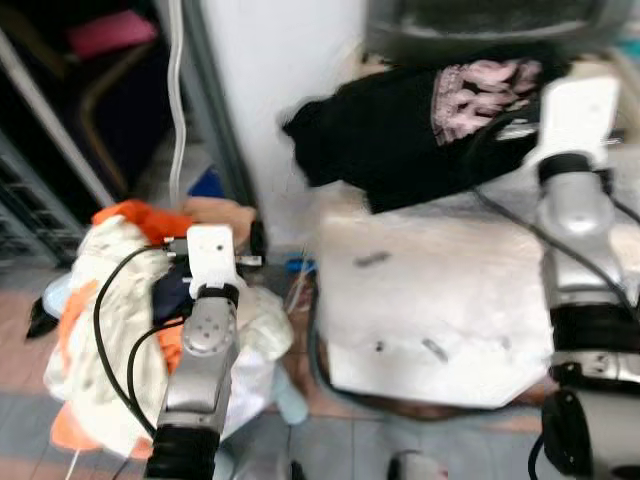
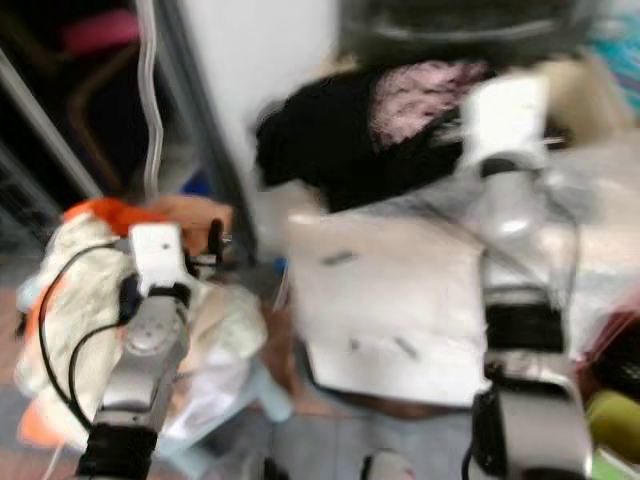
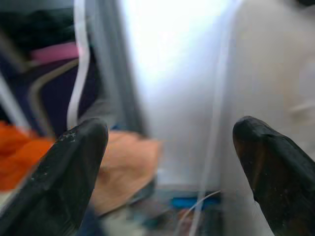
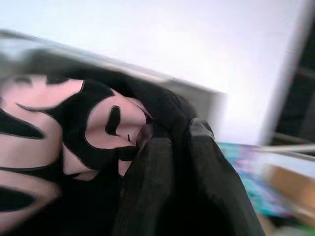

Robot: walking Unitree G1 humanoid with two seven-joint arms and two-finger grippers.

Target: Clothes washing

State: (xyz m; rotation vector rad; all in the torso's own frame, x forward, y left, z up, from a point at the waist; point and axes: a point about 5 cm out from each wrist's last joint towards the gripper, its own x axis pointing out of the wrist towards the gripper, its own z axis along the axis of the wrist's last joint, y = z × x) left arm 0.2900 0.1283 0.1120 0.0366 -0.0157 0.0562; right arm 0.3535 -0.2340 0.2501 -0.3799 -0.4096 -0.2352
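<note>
Clothes lay in two places. One black garment with a pink print hung bunched over the far edge of the white washer top, pinched in the right gripper, whose fingers were pressed together on the black cloth beside the print. The print showed pink, flame-like shapes on black; no letters in it could be read, and the blur left no brand or label legible anywhere. The rest of the laundry, a heap of white and orange pieces, sat on a light-blue stool off the washer's left side, with a peach-coloured piece at its far edge.

The left gripper hovered over that heap with its fingers spread wide apart and nothing between them. Beyond them stood the white washer side, a grey upright post, and a thin white hose hanging down in front of a dark opening. Inside that opening a pink thing rested on a dark frame. Something blue lay low down at the foot of the post.

A dark grey bulk sat at the washer's far edge above the garment. Black cables ran along both silver arms, the left arm's loop crossing in front of the heap. At the near right, a green thing was too blurred to tell.
</note>
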